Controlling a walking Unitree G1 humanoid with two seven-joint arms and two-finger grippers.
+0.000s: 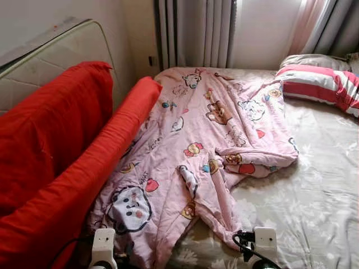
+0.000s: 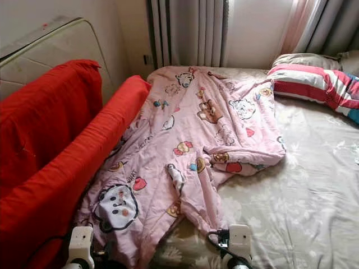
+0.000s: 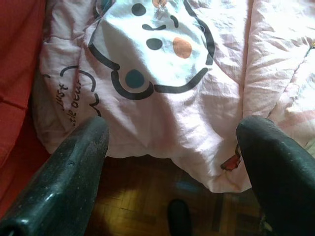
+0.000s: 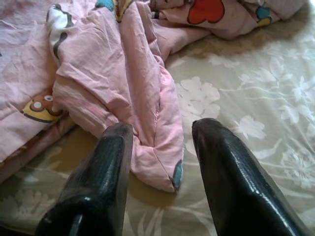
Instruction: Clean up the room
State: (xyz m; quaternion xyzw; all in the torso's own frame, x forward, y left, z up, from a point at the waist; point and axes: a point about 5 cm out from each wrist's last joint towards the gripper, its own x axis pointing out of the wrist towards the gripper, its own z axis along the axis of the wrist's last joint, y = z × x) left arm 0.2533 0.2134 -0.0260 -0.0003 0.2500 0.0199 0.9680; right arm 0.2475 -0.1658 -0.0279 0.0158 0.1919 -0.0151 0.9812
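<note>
- pink cartoon quilt (image 1: 207,145) spread lengthwise down the left half of the bed (image 1: 320,185), rumpled, far end up near the grey curtains (image 1: 193,33)
- right side of quilt folded back on itself into a thick lump about halfway up, ragged edge there
- near end split in two: a wide flap with a big cat-face print (image 3: 157,49) hanging off the foot of the bed over the wood floor (image 3: 142,196), plus a narrow tail (image 4: 157,142) lying on the floral sheet
- left edge of quilt jammed right against the red padded rail (image 1: 101,162), no gap to speak of
- bare floral sheet all down the right half, loads of open room there
- striped pillow (image 1: 322,84) at the far right corner, nearly touching the quilt
- left gripper (image 3: 172,147) low at the foot of the bed, fingers wide apart, hovering at the hem of the cat-face flap, gripping nothing
- right gripper (image 4: 160,152) just at the tip of the narrow tail, fingers apart on either side of it, not clamped
</note>
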